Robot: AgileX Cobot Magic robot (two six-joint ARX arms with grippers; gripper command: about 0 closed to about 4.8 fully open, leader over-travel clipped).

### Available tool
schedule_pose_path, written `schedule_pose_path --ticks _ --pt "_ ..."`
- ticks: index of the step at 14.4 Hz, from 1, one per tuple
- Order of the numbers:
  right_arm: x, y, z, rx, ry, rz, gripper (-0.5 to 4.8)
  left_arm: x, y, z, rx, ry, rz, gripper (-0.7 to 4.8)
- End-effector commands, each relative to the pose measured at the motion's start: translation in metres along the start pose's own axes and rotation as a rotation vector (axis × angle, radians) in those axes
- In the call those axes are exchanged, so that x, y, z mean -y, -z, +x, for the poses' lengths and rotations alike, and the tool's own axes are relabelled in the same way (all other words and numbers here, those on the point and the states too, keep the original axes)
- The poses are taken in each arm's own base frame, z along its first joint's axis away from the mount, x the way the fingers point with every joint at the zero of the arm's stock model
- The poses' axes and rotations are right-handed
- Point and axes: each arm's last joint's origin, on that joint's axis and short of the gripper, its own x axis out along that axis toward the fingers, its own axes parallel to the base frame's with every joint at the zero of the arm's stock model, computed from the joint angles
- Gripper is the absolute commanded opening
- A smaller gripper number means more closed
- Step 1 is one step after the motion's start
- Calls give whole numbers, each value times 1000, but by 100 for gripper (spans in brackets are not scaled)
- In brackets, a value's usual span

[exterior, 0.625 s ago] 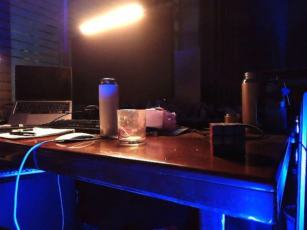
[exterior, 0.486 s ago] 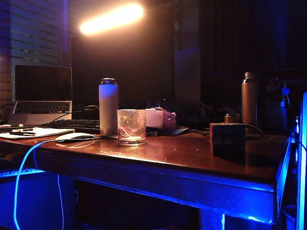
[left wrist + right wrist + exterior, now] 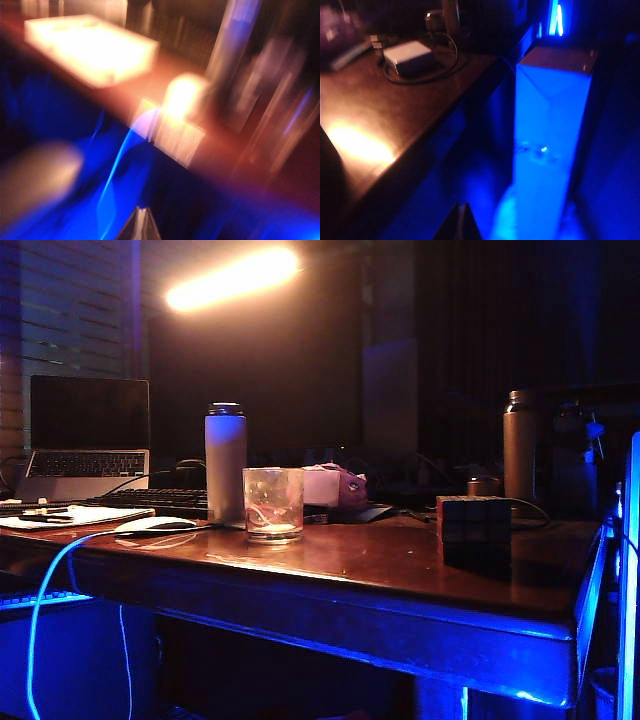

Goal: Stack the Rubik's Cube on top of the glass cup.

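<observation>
The glass cup point(image 3: 273, 503), a short clear tumbler, stands upright near the front edge of the wooden table point(image 3: 380, 575), left of the middle. The Rubik's Cube point(image 3: 474, 528), small and dark, sits on the table well to its right, apart from it. Neither arm shows in the exterior view. In the left wrist view, which is heavily blurred, my left gripper point(image 3: 142, 212) shows only its tips, pressed together with nothing between them, off the table's edge. My right gripper point(image 3: 462, 207) is likewise shut and empty, above table height beside the table's side edge.
A white bottle point(image 3: 226, 462) stands just behind the cup, and a tall brown bottle point(image 3: 520, 445) behind the cube. A mouse point(image 3: 155, 525), a keyboard point(image 3: 150, 500) and a laptop point(image 3: 88, 435) fill the left end. A cable lies near the right edge.
</observation>
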Motion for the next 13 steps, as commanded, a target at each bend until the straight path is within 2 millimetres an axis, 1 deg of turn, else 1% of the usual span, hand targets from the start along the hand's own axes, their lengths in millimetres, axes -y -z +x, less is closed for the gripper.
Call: schedule_pose_path --ticks 1,2,3,4,5,7,9,10,11,12,13 --pt "-5 -33 -11 117 -30 59 -5 17 -75 -21 206 57 -12 -4" --pt "-7 -46 -16 148 -34 59 -5 23 -99 -20 205 67 20 -4" --pt "-8 -60 -20 169 -37 59 -5 29 -123 -13 162 107 74 -4" --pt "-10 -74 -21 173 -37 59 -5 37 -147 -1 84 181 145 -4" --pt "-12 -89 -19 160 -36 57 -5 45 -173 15 -32 283 219 -4" --pt "-17 -117 -5 112 -78 47 -5 57 -212 44 -251 425 286 -4" --pt "-25 -143 21 30 -207 8 -5 69 -239 69 -358 477 338 -4" --pt "-29 -154 38 -25 -299 -8 -5 76 -247 80 -372 501 338 -4" --pt "-35 -165 59 -86 -414 -3 -5 83 -252 88 -373 527 333 -4" --pt "-42 -173 74 -128 -495 2 -5 91 -255 91 -367 561 335 -4" --pt "-51 -178 94 -179 -526 -26 -5 100 -257 91 -353 602 340 -4"
